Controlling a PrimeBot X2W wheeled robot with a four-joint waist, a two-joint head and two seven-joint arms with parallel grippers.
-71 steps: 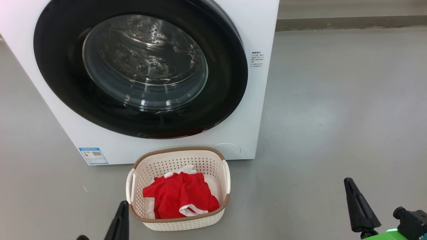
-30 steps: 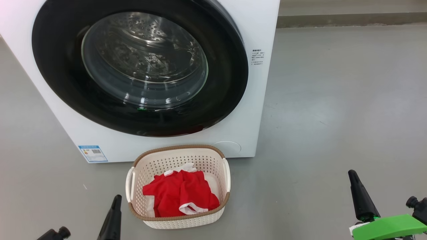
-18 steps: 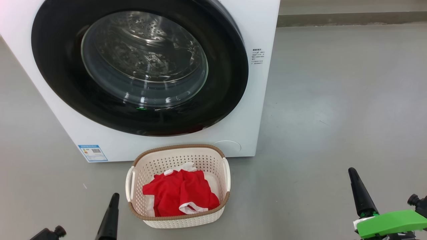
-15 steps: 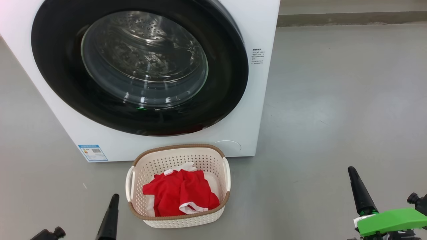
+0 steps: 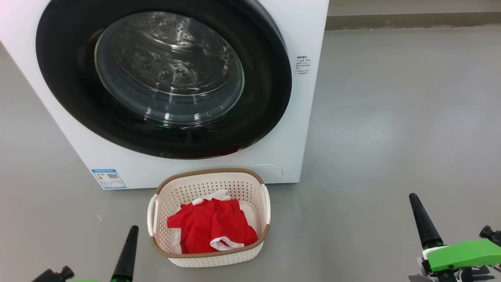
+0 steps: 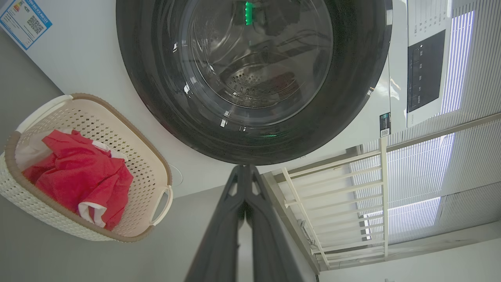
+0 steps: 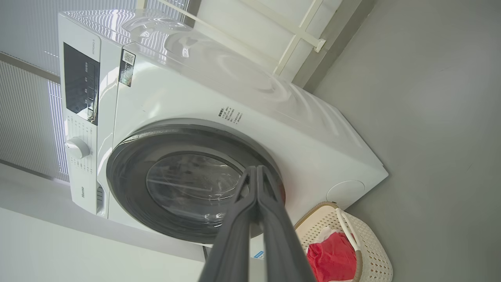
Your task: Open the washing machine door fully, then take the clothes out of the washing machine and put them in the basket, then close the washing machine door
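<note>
In the head view, the washing machine (image 5: 309, 117) stands on the grey floor (image 5: 391, 117). The washing machine door (image 5: 266, 78) seems to lie flat against its front, though the glossy rim makes the seam hard to see. The basket (image 5: 209, 172) stands just before the machine, and the clothes (image 5: 211, 229) lie inside it. The left gripper (image 5: 134, 229) is near the basket's left side and the right gripper (image 5: 414, 199) is well apart at the right. Both are off the basket.

In the left wrist view, the left gripper (image 6: 244, 169) has its fingers pressed together and holds nothing. It points at the lower door rim.

In the right wrist view, the right gripper (image 7: 256, 169) is also closed and empty. The red clothes (image 7: 328, 258) show in the basket (image 7: 375, 250).
</note>
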